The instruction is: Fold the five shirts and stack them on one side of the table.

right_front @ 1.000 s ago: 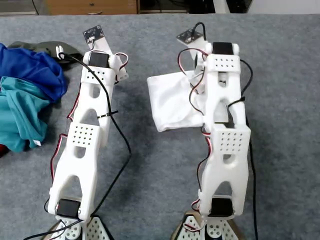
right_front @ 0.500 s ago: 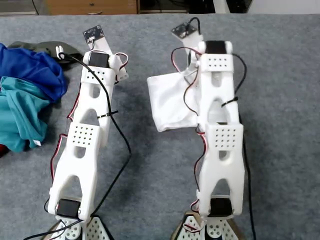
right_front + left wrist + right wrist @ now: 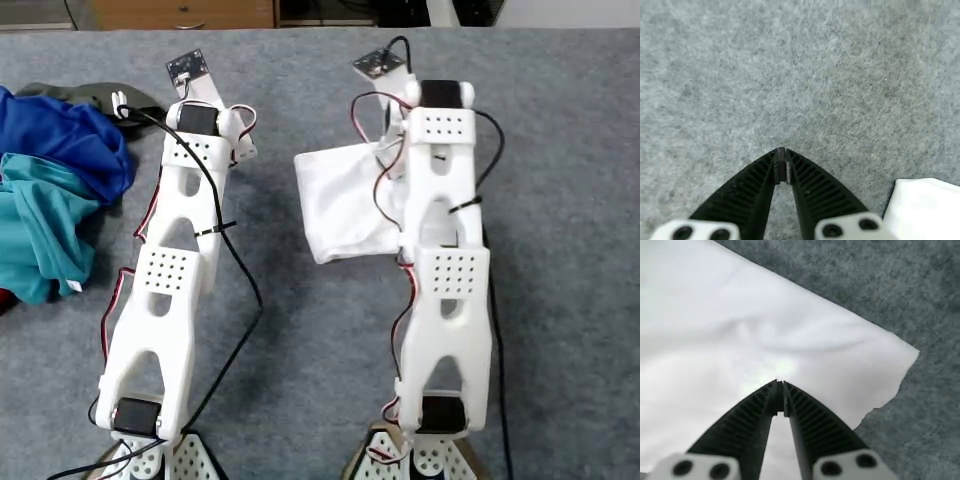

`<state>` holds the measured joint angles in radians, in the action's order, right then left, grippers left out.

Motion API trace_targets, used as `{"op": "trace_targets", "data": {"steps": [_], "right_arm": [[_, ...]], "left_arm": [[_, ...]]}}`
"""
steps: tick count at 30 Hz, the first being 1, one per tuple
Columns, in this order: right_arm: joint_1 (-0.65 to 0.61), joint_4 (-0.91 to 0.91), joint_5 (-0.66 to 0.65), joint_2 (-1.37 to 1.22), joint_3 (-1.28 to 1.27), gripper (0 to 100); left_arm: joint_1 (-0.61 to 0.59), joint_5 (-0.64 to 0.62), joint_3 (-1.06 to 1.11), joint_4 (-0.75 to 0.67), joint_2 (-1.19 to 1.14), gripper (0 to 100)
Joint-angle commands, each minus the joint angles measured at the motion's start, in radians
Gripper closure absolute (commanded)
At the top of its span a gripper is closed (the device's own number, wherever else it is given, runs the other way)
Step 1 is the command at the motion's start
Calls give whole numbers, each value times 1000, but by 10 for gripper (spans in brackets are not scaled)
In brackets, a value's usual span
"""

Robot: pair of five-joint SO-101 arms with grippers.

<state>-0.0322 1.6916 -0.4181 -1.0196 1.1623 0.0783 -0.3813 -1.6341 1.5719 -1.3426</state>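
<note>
Shirts lie heaped at the left edge of the grey tabletop (image 3: 570, 200): a blue shirt (image 3: 60, 140) on top, a teal shirt (image 3: 40, 235) below it toward the arm bases, and a dark olive garment (image 3: 95, 95) at the far end of the heap. A sliver of red cloth (image 3: 5, 298) shows at the very edge. Just beside the heap the left arm (image 3: 175, 270) stretches out over bare tabletop. The left gripper (image 3: 781, 162) has its black ribbed fingers (image 3: 812, 187) pressed together with nothing between them. Between the two arms lies the folded white shirt (image 3: 340, 205), flat, its right side under the right arm (image 3: 445, 260). The right gripper (image 3: 779, 395) points down at the white cloth, tips closed against each other; whether they pinch any fabric cannot be told.
</note>
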Motion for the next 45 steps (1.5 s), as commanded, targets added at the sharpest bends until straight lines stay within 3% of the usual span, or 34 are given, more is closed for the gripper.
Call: {"op": "trace_targets", "data": {"steps": [1,14,30,45], "right_arm": [[25,8,-11,7,42,995],[-54,-18,18,-10,113,995],[42,95,15,-85,168,995],[139,95,-40,202,-219,995]], "left_arm": [[12,6,-40,-15,10,981],[14,6,-40,-12,10,981],[14,6,-40,-14,10,981],[12,6,-40,-18,10,981]]}}
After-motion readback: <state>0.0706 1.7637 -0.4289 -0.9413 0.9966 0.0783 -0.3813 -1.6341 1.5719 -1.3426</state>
